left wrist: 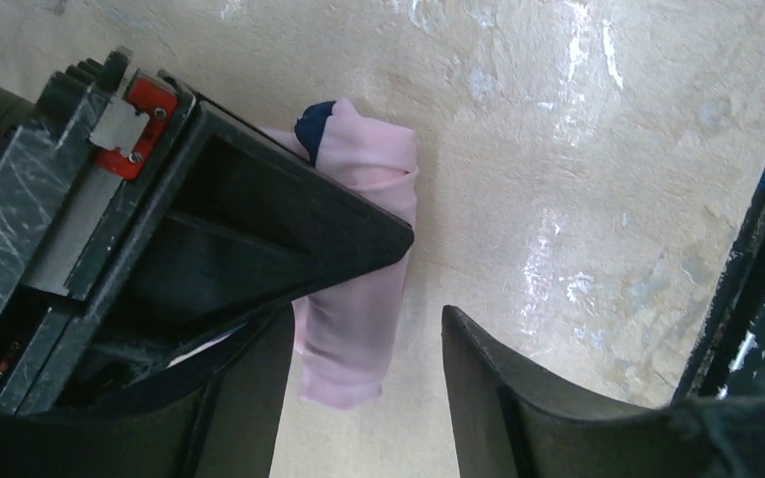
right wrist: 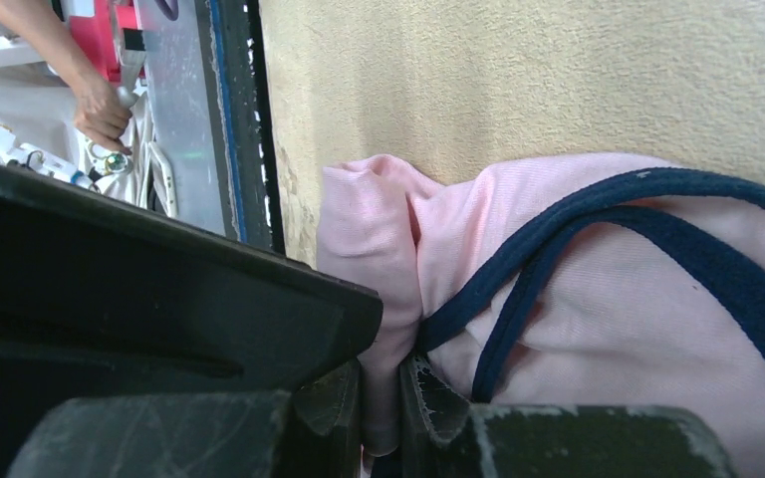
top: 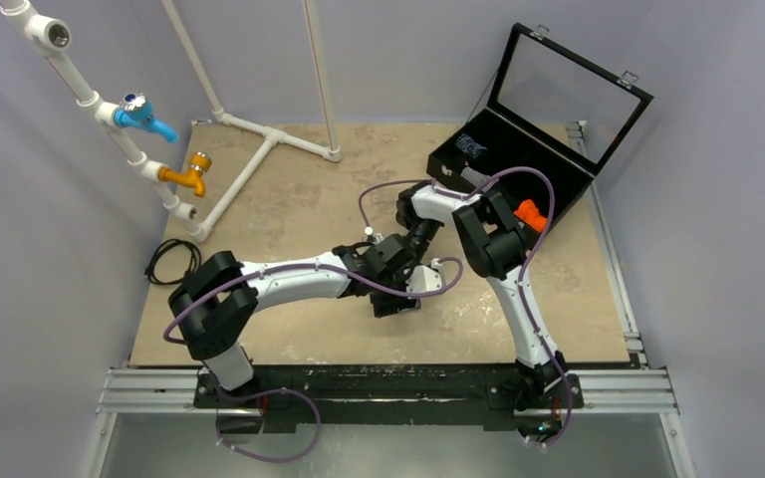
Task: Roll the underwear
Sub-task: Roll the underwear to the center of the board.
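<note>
Pink fabric was hidden from above, where the left arm (top: 289,279) and right arm (top: 436,204) met over the middle of the table (top: 289,199). The left wrist view showed the underwear (left wrist: 359,299) as a loose roll, its long axis running up the frame and navy trim (left wrist: 316,124) at the far end. It lay between the spread jaws of the left gripper (left wrist: 371,334). Only the right wrist view showed the right gripper (right wrist: 383,403) clamped on 1 fold.

A lab test cell: grey walls (top: 408,50) enclose a table (top: 299,199) with mock plumbing (top: 110,110).
</note>
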Available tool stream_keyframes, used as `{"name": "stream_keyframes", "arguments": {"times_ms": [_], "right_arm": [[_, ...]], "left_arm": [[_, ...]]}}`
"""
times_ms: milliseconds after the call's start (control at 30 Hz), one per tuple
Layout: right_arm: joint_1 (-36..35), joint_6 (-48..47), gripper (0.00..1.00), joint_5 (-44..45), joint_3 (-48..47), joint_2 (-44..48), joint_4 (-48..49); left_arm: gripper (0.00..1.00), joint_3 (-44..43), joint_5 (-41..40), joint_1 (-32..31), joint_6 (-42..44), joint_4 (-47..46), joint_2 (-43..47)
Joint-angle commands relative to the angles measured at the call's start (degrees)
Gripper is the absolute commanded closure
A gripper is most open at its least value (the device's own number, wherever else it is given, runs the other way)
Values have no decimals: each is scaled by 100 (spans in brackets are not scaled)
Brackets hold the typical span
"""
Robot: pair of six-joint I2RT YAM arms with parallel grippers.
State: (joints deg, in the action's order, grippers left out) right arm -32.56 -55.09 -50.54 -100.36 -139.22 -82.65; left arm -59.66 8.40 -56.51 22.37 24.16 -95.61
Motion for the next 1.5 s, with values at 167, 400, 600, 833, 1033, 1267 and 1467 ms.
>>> {"name": "stream_keyframes", "arguments": {"times_ms": [167,400,600,833,1033,1267,1467], "right_arm": [[-44,-230,89,714,126,-273,1075],[-46,-174,83,708,130,-264,1102],[-46,-127,77,715,174,-208,1142],[-24,-92,59,705,240,-22,1117],[61,-44,49,748,265,189,1034],[453,94,48,893,306,495,1115],[741,162,47,1035,411,732,1183]], "left_arm": [[51,-235,-206,-116,51,-360,-348],[71,-170,-75,-117,-137,-401,-544],[100,-113,151,-115,-198,-394,-728],[100,-94,296,-106,-100,-327,-881],[100,-196,482,-109,-46,-87,-1067],[100,-189,535,-97,25,8,-1083],[100,-186,609,-47,17,27,-1064]]}}
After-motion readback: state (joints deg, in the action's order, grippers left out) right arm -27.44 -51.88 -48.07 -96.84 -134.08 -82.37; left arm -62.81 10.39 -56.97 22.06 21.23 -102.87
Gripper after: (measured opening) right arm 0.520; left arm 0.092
